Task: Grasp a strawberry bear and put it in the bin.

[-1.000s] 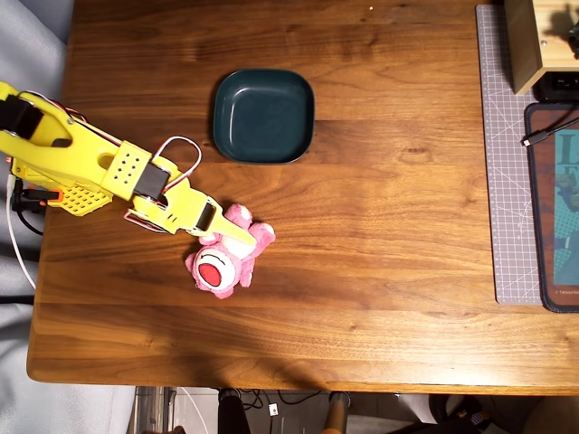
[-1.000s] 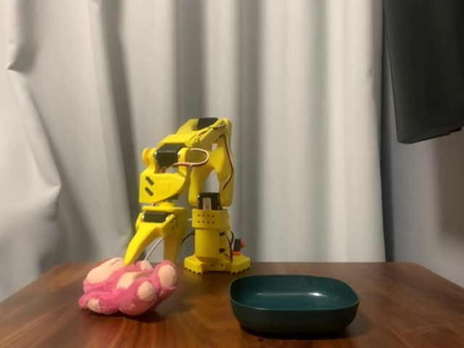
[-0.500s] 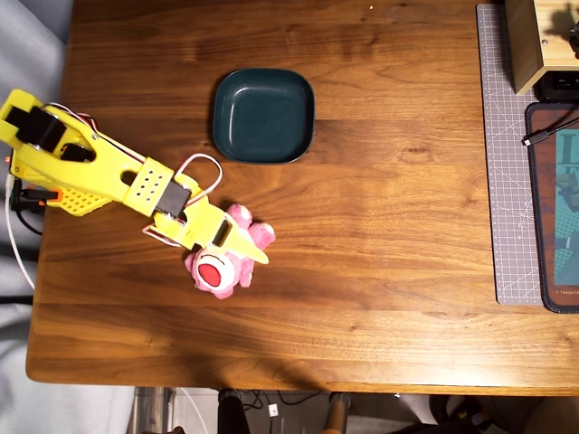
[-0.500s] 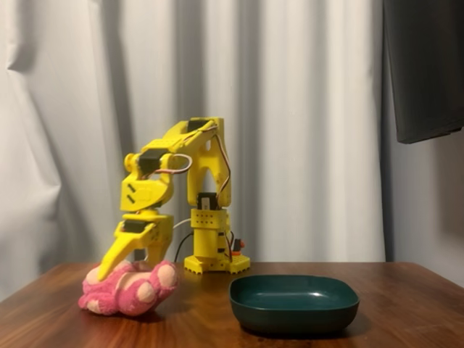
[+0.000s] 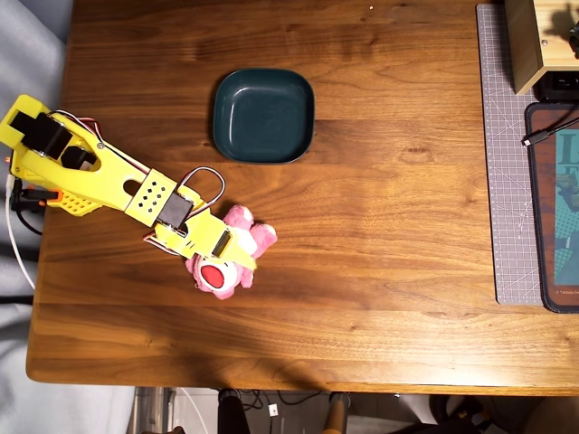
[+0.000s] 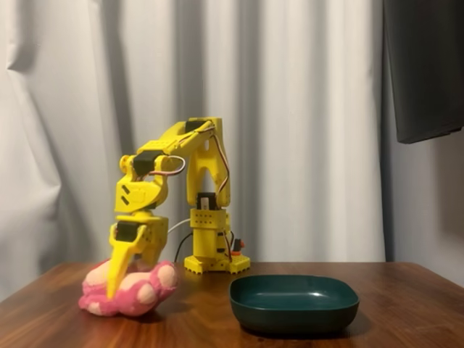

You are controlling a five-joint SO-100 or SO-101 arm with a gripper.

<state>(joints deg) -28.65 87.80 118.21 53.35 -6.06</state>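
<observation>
The strawberry bear [image 5: 217, 274] lies on its back on the wooden table, left of centre in the overhead view, red-and-white muzzle up. In the fixed view the pink bear [image 6: 148, 293] lies at the left. My yellow gripper [image 5: 233, 253] points down onto it. One finger [image 6: 116, 279] reaches down in front of the plush and the other sits behind it, so the jaws look open and straddle the bear. The gripper [image 6: 130, 279] hides the bear's middle. The bin [image 5: 263, 116], a dark teal square dish, stands empty a short way beyond the bear; the bin [image 6: 293, 301] is right of the bear in the fixed view.
The arm's base [image 5: 45, 172] sits at the table's left edge, with white cables hanging off it. A grey cutting mat [image 5: 507, 154], a dark pad [image 5: 554, 208] and a wooden box [image 5: 534, 41] line the right side. White curtains [image 6: 304, 130] hang behind.
The arm has stretched out and lowered. The gripper swung from tilted to pointing nearly straight down, and its fingers dropped onto the bear. Bear and bin have stayed in place.
</observation>
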